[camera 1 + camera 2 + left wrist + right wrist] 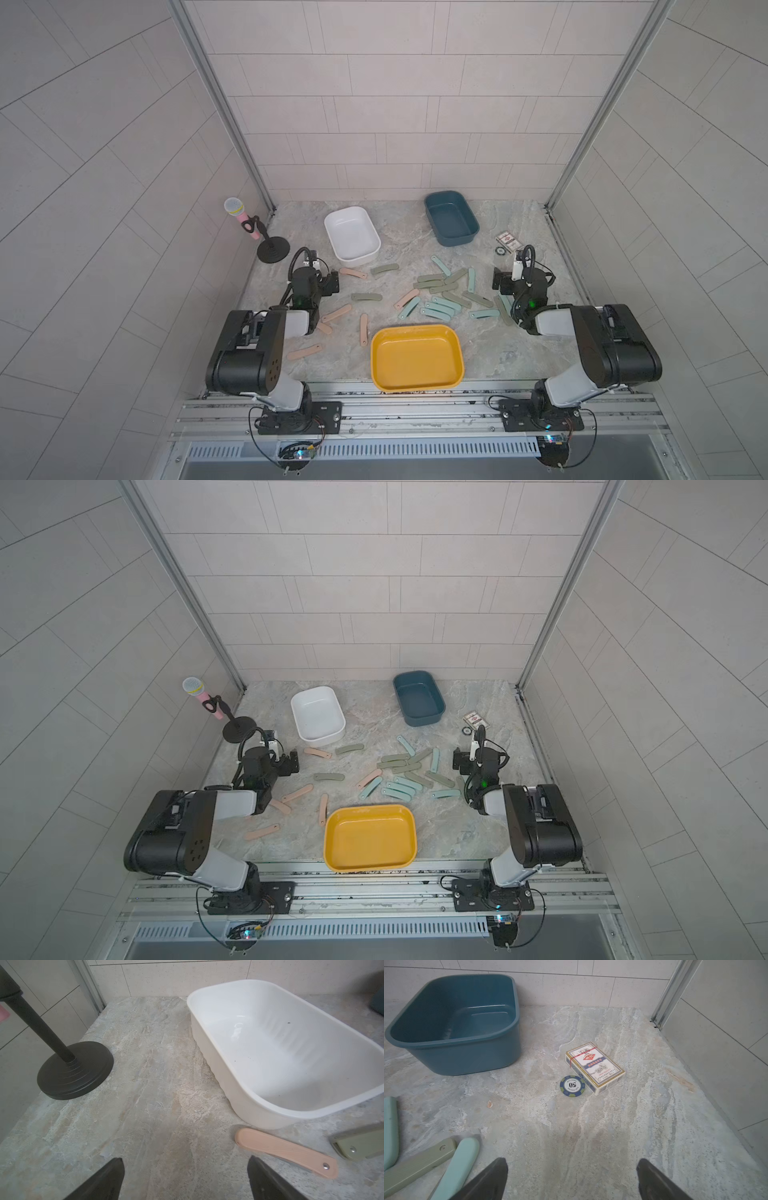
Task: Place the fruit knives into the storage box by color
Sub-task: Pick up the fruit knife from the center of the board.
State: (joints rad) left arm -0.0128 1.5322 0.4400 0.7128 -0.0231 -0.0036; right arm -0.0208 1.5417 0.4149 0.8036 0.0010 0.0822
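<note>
Fruit knives lie scattered on the marble table: several peach-pink ones on the left side, such as one [353, 273] below the white storage box [351, 235], and a mixed heap of olive-green and pale teal ones [446, 297] toward the right. The blue box [451, 218] and the yellow box [417, 358] are empty, like the white one. My left gripper [185, 1160] hangs open over bare table, with the pink knife [286, 1152] just beside one finger. My right gripper [572, 1160] is open too, with a teal knife [456, 1167] and an olive one [419, 1163] at its side.
A toy microphone on a black stand [249, 226] is at the back left, its base [74, 1070] close to my left gripper. A card pack [595, 1068] and a poker chip [572, 1085] lie ahead of my right gripper. Tiled walls close in three sides.
</note>
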